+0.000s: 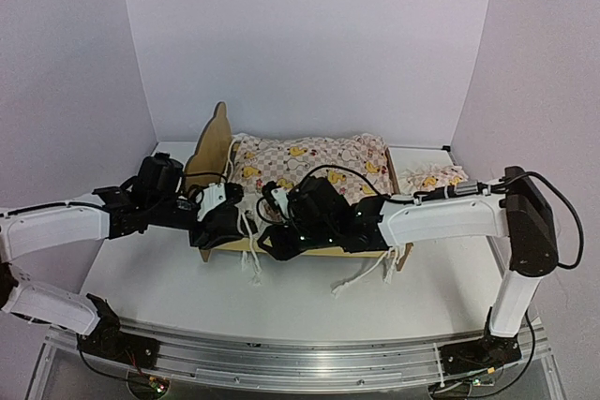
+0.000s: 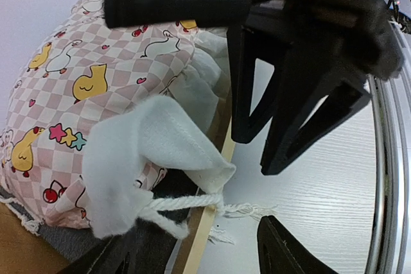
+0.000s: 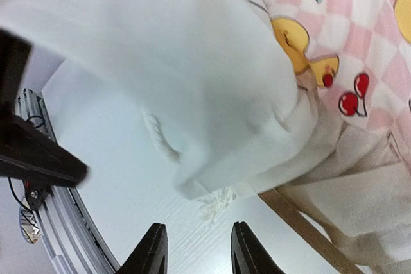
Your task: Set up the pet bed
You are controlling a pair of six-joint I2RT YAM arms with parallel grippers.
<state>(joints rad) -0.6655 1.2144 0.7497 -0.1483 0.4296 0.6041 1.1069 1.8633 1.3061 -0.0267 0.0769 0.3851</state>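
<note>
The pet bed (image 1: 214, 145) stands mid-table, a light-wood frame with an ear-shaped headboard at its left end. A pink checked duck quilt (image 1: 309, 158) lies spread over it, and its cream ruffle (image 2: 154, 145) and corded tassels hang over the front rail (image 2: 215, 206). My left gripper (image 1: 223, 225) is at the front left corner of the bed. It is open (image 2: 199, 258), with the ruffle corner and a tassel cord lying ahead of it. Just to its right, my right gripper (image 1: 274, 234) is also open (image 3: 199, 255), below the ruffle corner (image 3: 192, 94) and empty.
A small matching pillow (image 1: 433, 178) lies on the table right of the bed. White tassel cords (image 1: 361, 276) trail over the front edge onto the table. The two grippers sit close together, and the right one's black fingers (image 2: 302, 94) fill the left wrist view. White walls enclose the back and sides.
</note>
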